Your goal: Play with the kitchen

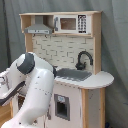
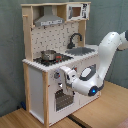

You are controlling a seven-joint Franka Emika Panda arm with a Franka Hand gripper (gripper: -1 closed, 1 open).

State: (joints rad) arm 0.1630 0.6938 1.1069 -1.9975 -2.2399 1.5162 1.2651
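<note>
Kitchen [image 2: 45, 75]: tall white and light-wood toy unit, standing on a wooden floor against a grey curtain, near centre in both exterior views.
Upper shelf: grey hood [image 2: 50, 21] beside a microwave [image 1: 70, 24].
Back wall: pale brick-tile pattern behind the counter.
Counter: black stovetop [image 2: 50, 60] carrying a small metal pot [image 2: 48, 54]; grey sink [image 1: 73, 75] with a curved black faucet [image 1: 84, 59].
Front: oven door [image 2: 62, 97] below the stovetop, at the second exterior view's lower centre.
Arm [image 2: 102, 60]: white, bending down from the second exterior view's right.
Gripper [image 2: 66, 79]: pressed close to the kitchen front just above the oven door; claw opening impossible to tell.
</note>
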